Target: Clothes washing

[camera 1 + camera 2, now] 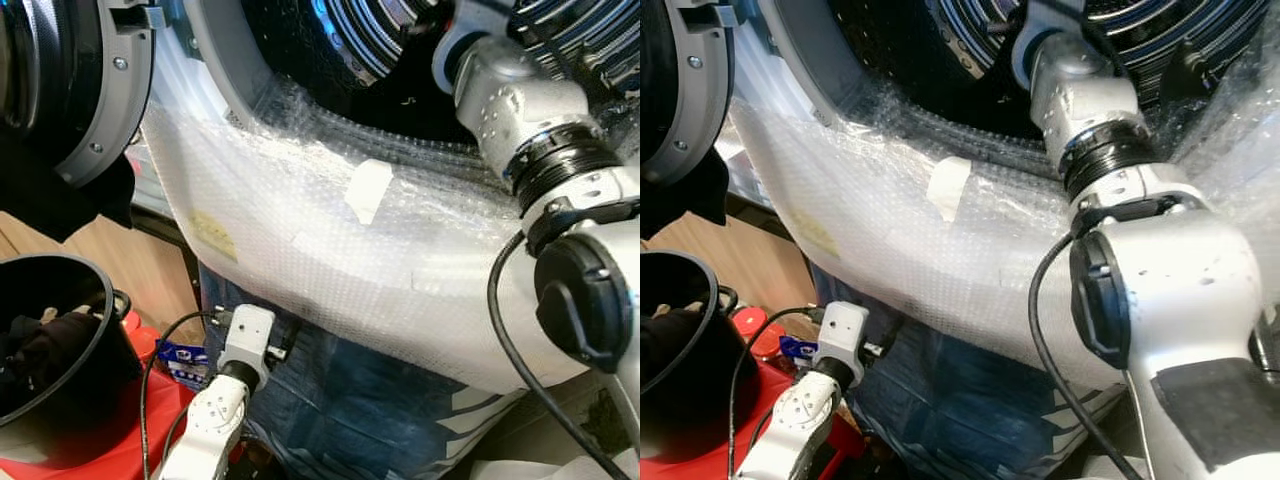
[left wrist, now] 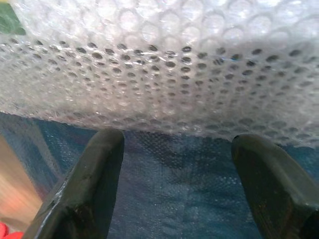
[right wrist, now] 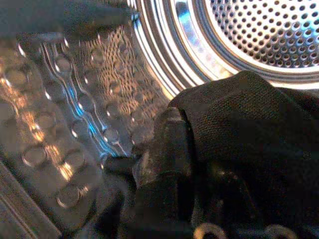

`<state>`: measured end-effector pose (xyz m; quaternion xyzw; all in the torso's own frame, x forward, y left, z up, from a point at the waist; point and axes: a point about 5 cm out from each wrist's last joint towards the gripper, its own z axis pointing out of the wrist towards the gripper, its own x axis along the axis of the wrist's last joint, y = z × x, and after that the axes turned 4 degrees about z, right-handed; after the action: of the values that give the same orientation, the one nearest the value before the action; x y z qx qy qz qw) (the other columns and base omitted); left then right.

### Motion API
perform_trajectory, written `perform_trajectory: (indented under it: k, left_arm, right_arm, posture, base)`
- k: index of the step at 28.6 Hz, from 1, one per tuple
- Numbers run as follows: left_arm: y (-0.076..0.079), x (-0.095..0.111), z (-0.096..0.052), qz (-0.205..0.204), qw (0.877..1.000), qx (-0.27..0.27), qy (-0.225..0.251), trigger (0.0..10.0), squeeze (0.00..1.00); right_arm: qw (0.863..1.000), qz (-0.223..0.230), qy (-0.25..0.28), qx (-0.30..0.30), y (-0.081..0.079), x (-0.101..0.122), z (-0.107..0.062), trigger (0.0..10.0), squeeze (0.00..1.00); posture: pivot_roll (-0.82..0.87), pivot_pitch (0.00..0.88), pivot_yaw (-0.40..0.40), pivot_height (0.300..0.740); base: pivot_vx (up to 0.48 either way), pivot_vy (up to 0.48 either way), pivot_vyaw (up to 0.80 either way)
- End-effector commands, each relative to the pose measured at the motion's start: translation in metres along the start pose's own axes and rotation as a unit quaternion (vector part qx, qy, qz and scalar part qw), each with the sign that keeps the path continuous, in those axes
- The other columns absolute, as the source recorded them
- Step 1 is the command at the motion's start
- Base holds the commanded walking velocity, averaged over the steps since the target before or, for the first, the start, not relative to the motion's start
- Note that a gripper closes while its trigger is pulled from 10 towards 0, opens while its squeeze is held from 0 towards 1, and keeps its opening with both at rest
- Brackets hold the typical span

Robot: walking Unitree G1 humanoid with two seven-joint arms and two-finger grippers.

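Observation:
My right arm (image 1: 530, 130) reaches through the washer's opening into the steel drum (image 3: 259, 35). Inside, my right gripper (image 3: 189, 129) is shut on a black garment (image 3: 249, 129); one finger (image 3: 169, 149) shows and the cloth drapes over the other. The left arm (image 1: 215, 410) is low in front of the machine. Its gripper (image 2: 177, 144) is open and holds nothing, pointing at the lower edge of the bubble wrap (image 2: 164, 74) over blue sheeting (image 2: 179, 199). A black basket (image 1: 100, 290) with dark clothes (image 1: 45, 350) sits at my lower left.
Bubble wrap (image 1: 330, 260) covers the washer's front. The grey round door (image 1: 110, 90) hangs open at upper left. The basket rests on a red object (image 1: 150, 420). A black cable (image 1: 510, 350) loops off my right arm. Wooden floor (image 1: 110, 260) shows at left.

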<state>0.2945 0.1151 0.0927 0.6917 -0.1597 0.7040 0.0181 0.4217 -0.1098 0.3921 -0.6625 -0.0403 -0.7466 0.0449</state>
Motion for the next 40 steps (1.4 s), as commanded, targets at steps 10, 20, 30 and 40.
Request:
perform_trajectory:
  k: [10, 20, 30, 40]
  left_arm:
    - [0.006, 0.000, 0.002, 0.003, 1.000, -0.021, 0.002, 10.0, 0.00]
    - [0.004, 0.001, 0.002, 0.003, 1.000, -0.022, 0.003, 10.0, 0.00]
    - [0.008, 0.001, 0.003, -0.001, 1.000, -0.030, 0.003, 10.0, 0.00]
    - [0.008, 0.000, 0.001, -0.003, 1.000, -0.026, 0.000, 10.0, 0.00]
  right_arm:
    - [0.994, -0.087, 0.042, -0.052, 0.020, 0.030, -0.005, 10.0, 1.00]
    - [0.984, -0.127, 0.096, -0.075, 0.025, 0.063, -0.012, 10.0, 1.00]
    - [0.998, 0.006, 0.059, -0.007, 0.004, 0.037, -0.005, 10.0, 1.00]
    - [0.988, 0.073, 0.124, 0.055, -0.016, 0.064, -0.011, 10.0, 0.00]
  posture:
    - [0.01, 0.061, -0.096, 0.740]
    - [0.00, 0.068, -0.084, 0.740]
    - [-0.01, 0.070, -0.087, 0.740]
    - [-0.02, 0.093, -0.076, 0.740]
  base:
    - [0.000, 0.000, 0.00]
    - [0.000, 0.000, 0.00]
    - [0.000, 0.000, 0.00]
    - [0.000, 0.000, 0.00]
